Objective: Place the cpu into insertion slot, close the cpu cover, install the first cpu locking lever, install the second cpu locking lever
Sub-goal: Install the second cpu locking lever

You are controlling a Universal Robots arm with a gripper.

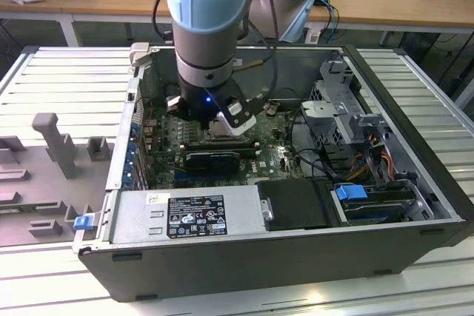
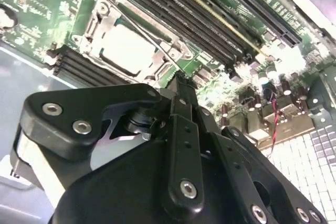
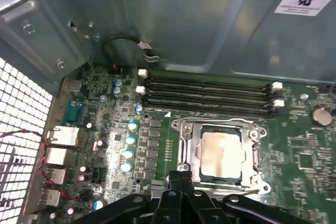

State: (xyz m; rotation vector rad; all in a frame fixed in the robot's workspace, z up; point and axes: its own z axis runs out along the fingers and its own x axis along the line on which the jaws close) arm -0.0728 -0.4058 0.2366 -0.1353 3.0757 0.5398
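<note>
Open computer case (image 1: 296, 249) lying on a ribbed worktop (image 1: 59, 79), motherboard (image 3: 294, 150) inside. Robot arm (image 1: 207, 20) reaching down into the case. Tool (image 3: 181, 177) poised just over the socket edge, fingers (image 2: 181, 98) pressed together, gripping nothing. Cpu cover (image 3: 189, 145) closed flat over the insertion slot (image 3: 257, 156). Cpu (image 3: 223, 153) seated within, pale face showing through the window.
</note>
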